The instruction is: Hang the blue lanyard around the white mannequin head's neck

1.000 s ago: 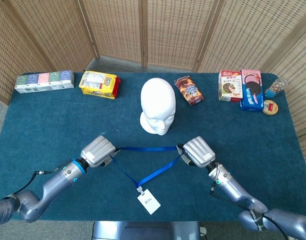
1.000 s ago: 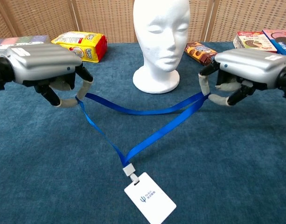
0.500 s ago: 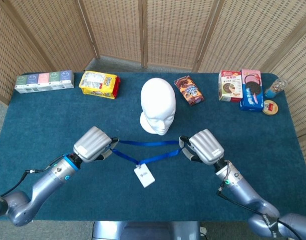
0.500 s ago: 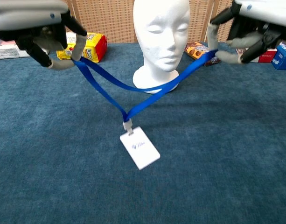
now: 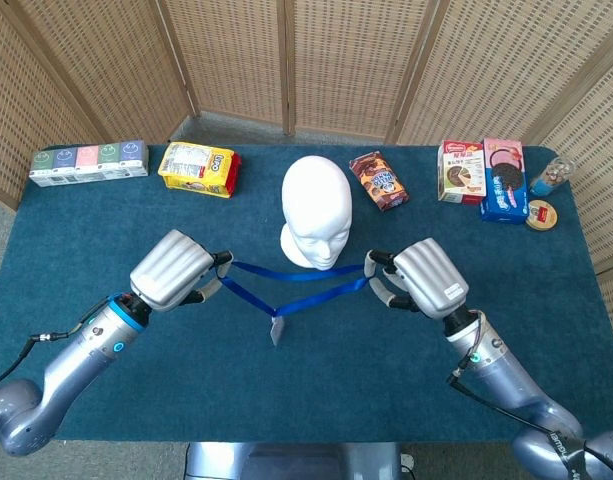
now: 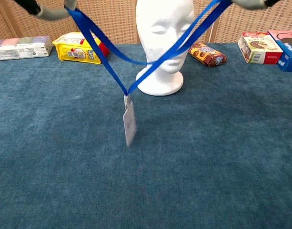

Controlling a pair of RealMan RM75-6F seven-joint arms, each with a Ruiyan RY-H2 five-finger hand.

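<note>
The white mannequin head [image 5: 315,210] [image 6: 164,43] stands upright at the table's middle, facing me. The blue lanyard [image 5: 296,284] [image 6: 136,59] is stretched open in the air in front of it. My left hand [image 5: 172,270] pinches its left end and my right hand [image 5: 423,278] pinches its right end. The strap hangs in a V down to a white badge [image 5: 275,331] [image 6: 129,120], which dangles edge-on above the cloth. In the chest view both hands are nearly out of frame at the top, with only fingertips [image 6: 49,10] showing.
Along the back of the blue table [image 5: 106,230] lie a row of small cartons [image 5: 88,163], a yellow snack bag [image 5: 197,168], a brown cookie pack [image 5: 378,180], two snack boxes [image 5: 484,175] and a small jar [image 5: 551,176]. Wicker screens stand behind.
Both hands have risen and moved toward the mannequin head, lifting the lanyard. The badge has come off the table and now hangs free, turned edge-on.
</note>
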